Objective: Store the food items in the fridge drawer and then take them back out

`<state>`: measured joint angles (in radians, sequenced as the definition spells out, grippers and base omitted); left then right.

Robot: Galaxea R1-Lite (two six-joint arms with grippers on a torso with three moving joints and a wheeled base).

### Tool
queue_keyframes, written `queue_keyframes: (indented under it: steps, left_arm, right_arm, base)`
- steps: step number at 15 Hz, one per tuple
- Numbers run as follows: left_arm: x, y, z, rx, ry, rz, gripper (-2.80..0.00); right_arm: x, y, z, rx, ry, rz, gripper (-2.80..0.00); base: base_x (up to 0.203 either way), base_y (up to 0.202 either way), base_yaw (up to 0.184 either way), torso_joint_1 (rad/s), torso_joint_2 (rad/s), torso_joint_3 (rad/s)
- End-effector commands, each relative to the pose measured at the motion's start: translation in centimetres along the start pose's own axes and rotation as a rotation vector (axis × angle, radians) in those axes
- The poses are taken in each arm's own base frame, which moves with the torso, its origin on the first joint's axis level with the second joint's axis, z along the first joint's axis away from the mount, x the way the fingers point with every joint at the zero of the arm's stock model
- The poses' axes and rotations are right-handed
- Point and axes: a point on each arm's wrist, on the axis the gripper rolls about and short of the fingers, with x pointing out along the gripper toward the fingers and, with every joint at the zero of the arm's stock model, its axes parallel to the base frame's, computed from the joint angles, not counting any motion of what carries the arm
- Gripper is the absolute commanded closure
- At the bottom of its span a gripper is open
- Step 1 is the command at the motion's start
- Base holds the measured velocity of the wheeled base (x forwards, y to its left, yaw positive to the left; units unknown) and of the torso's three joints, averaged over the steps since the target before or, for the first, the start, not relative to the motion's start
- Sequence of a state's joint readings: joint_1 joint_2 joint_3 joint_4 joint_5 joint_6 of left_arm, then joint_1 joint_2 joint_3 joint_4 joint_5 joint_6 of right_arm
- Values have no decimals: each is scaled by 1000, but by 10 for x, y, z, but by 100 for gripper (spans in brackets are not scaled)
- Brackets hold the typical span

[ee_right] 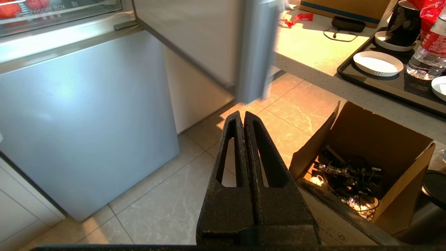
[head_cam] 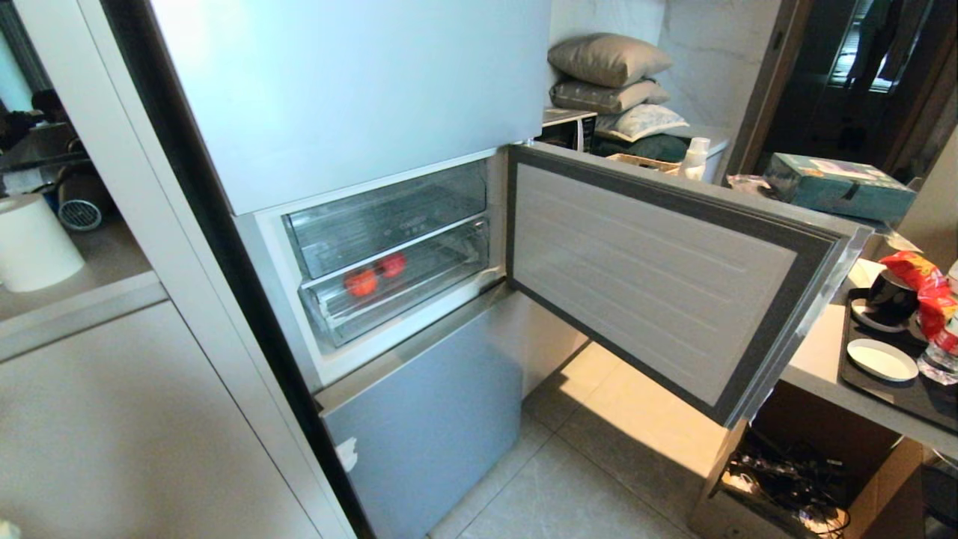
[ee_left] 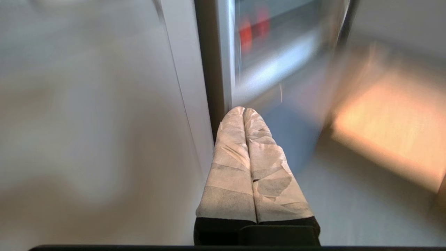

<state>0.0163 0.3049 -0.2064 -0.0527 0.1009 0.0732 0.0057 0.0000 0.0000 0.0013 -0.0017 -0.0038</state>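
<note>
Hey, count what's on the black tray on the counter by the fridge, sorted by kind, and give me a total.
On the black tray, as far as it is in view:
White dishes: 2, one whole and one cut off at the edge
Black cup on a saucer: 1
Red snack bag: 1
Water bottle: 1
Total: 5

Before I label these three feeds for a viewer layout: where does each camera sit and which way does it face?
Head view: high on the robot, looking down at the open fridge door and lower drawer; no arm shows.
Left wrist view: behind the shut left gripper, aimed at the fridge's edge.
Right wrist view: behind the shut right gripper, aimed at floor and cardboard box.
All three views catch the orange fruit and red fruit.
</note>
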Motion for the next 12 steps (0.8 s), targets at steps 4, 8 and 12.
queue_keyframes:
  steps: [4, 8, 12]
  left_arm:
    - [-12, -7, -66, 95, 7, -172, 0]
    - [-17, -6, -68, 9, -60, -132, 0]
    - [-17, -5, -68, -77, -56, -114, 0]
  right_arm:
    - [0, 0, 0, 7, 0, 1, 0]
    - [0, 0, 0, 10, 0, 0, 0]
    - [0, 0, 0, 11, 2, -1, 0]
  base:
    - [0, 0, 0, 0, 0, 0]
    - [0, 0, 0, 0, 0, 0]
    - [0, 0, 0, 0, 0, 0]
